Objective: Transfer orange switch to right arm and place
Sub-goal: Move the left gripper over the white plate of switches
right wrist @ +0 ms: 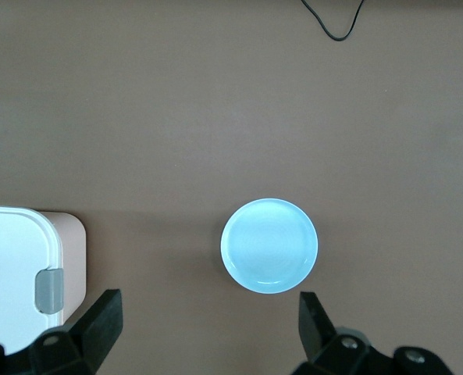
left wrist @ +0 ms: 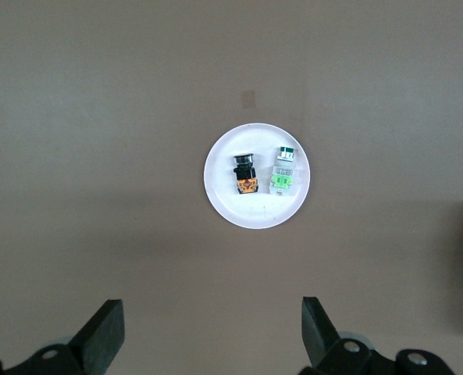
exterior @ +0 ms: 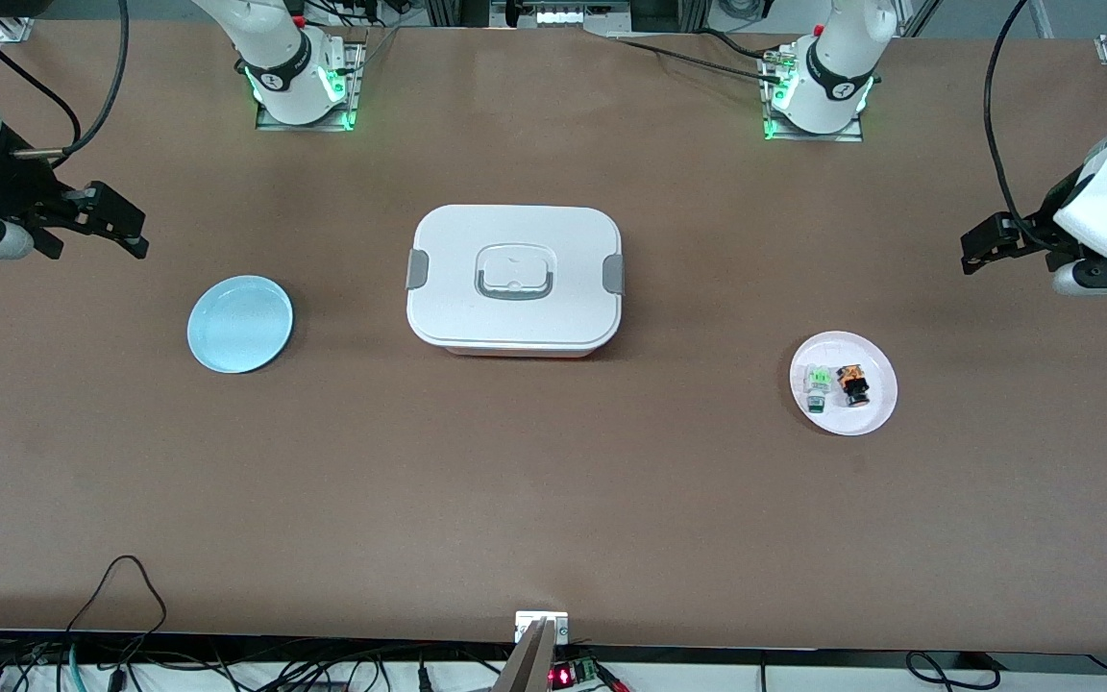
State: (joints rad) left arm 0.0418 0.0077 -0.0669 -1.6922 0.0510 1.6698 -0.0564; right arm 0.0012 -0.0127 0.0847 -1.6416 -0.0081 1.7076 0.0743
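**Item: orange switch, on white plate, unclaimed**

- Right gripper (exterior: 116, 223): jaws wide, empty, up over the table at the right arm's end; waiting. Blue plate (exterior: 240, 324) lies below it.
- White lidded box (exterior: 515, 279): mid-table.
- White-and-green part (exterior: 816, 387): just beside the switch.
- Orange switch (exterior: 853, 383): lying flat, long axis roughly toward the front camera.
- Left gripper (exterior: 996, 242): jaws wide, empty, up over the left arm's end; much the closer claw, so it likely picks first.

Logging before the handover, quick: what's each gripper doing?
Left gripper: open, empty, up over the table.
Right gripper: open, empty, up over the table.
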